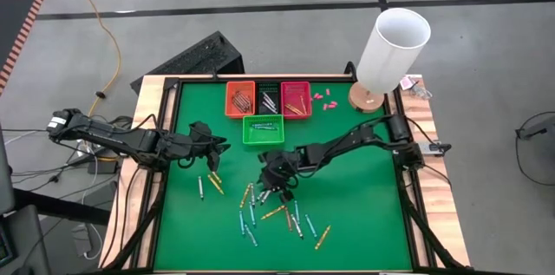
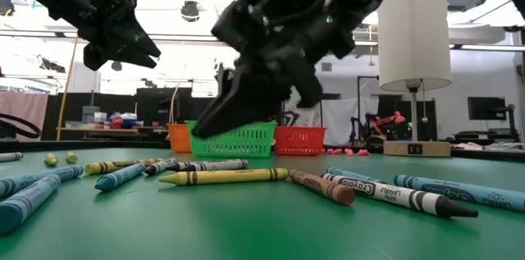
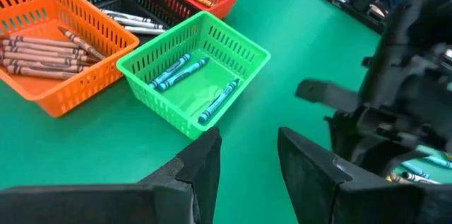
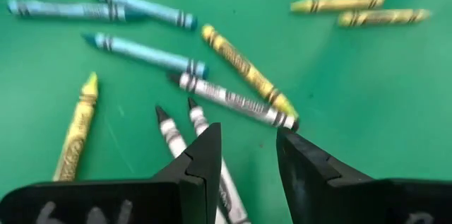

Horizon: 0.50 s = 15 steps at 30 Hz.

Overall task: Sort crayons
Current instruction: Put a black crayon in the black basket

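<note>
Many crayons [image 1: 260,210] lie loose on the green mat, in yellow, blue, white and brown. My right gripper [image 4: 247,146] stands open just above them. Two white crayons [image 4: 201,128] point in between its fingers, and a third white crayon [image 4: 236,100] ends beside one fingertip. In the low view its fingertips [image 2: 201,127] hang clear of the mat. My left gripper [image 3: 247,150] is open and holds nothing. It hovers left of the green basket [image 3: 194,75], which holds blue crayons [image 3: 176,72].
At the far edge stand an orange basket [image 1: 240,99] with brown crayons, a black basket [image 1: 267,97] with white ones and a red basket [image 1: 296,99] with orange-yellow ones. A white lamp [image 1: 392,49] stands at the far right, with pink bits [image 1: 323,99] beside it.
</note>
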Motion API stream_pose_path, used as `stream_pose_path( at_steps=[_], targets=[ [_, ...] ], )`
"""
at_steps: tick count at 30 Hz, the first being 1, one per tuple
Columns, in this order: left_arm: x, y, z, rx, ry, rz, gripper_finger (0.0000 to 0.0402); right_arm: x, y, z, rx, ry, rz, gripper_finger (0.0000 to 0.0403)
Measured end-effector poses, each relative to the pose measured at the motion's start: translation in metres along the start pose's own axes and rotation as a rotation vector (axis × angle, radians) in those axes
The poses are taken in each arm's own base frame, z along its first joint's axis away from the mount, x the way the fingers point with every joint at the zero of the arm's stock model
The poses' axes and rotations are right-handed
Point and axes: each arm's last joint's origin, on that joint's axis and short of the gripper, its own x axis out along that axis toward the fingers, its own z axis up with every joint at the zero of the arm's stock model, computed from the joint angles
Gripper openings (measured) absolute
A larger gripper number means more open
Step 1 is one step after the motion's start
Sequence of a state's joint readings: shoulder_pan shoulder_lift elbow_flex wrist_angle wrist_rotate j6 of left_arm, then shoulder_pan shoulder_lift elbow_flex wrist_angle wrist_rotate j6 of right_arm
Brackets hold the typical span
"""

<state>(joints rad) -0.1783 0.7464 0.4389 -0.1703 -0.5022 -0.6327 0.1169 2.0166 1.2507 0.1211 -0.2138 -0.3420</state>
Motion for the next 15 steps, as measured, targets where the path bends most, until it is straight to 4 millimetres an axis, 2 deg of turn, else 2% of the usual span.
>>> stream_pose_path(
  at_steps=[5,15],
  targets=[
    [0.0,0.0,0.0,0.001,0.002,0.002,0.0131,0.008,0.002,-0.009,0.005,0.025,0.01,0.0132],
    [0.0,0.001,-0.002,0.011,0.016,0.012,0.0131,0.008,0.004,-0.015,0.016,0.09,0.035,0.0132]
  ],
)
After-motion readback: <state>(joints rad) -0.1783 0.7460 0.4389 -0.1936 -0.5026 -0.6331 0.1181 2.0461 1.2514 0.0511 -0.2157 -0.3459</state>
